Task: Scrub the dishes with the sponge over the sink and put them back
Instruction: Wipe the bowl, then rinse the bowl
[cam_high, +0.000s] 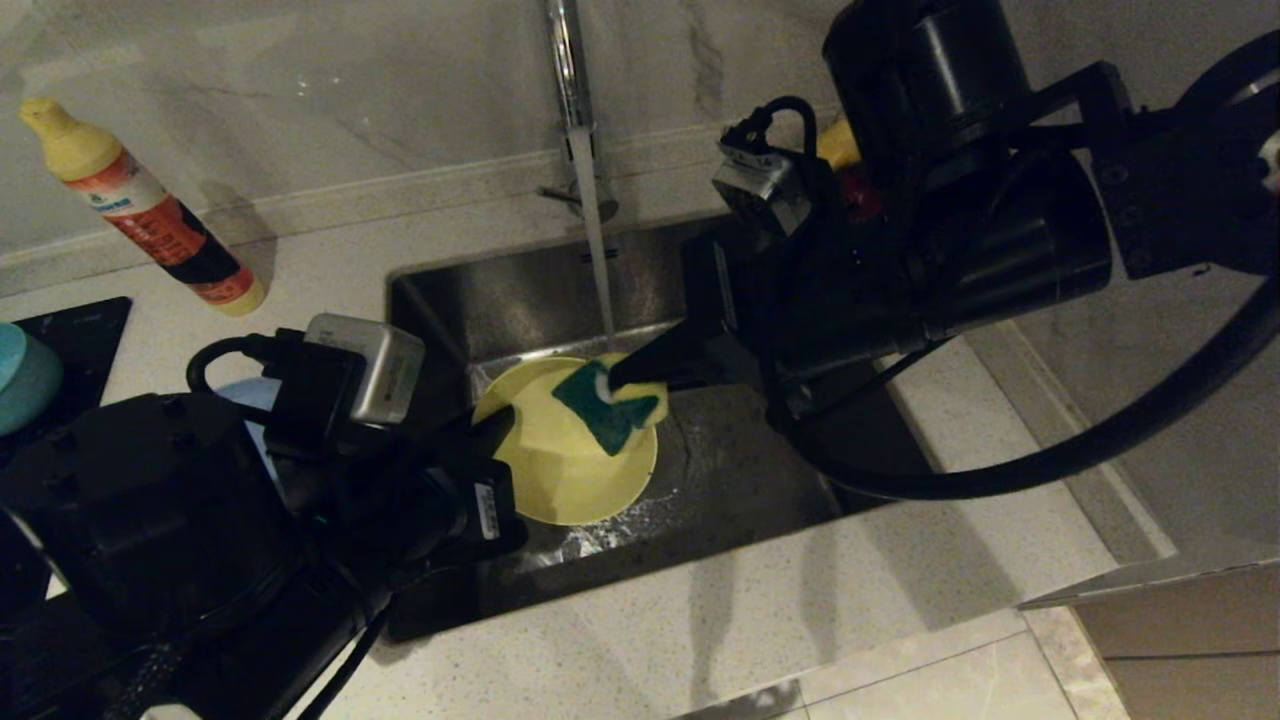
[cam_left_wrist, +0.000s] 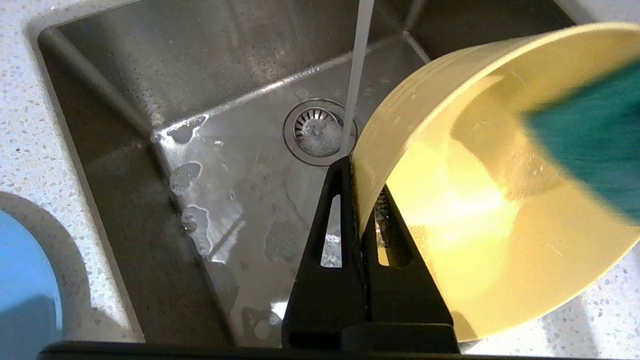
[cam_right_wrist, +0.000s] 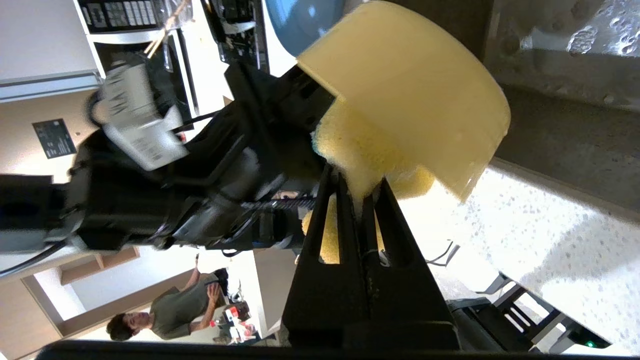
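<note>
left gripper (cam_left_wrist: 357, 200) is clamped on the rim of the pale-yellow bowl (cam_left_wrist: 500, 200), held tilted over the sink (cam_left_wrist: 150, 75) beside running water. right gripper (cam_right_wrist: 357, 192) pinches the sponge (cam_high: 610, 405) against the bowl's inside. wet bowl looks light, stiff and slippery; the rim seems the best hold.

A pale speckled countertop (cam_high: 760, 620) is running across the lower part of the head view and is framing the sink (cam_high: 520, 290), which is sitting recessed at the centre. In the upper left, a bottle (cam_high: 150, 205) with a yellow cap is standing on it. At the left edge, a black mat (cam_high: 85, 325) is lying on the countertop.
</note>
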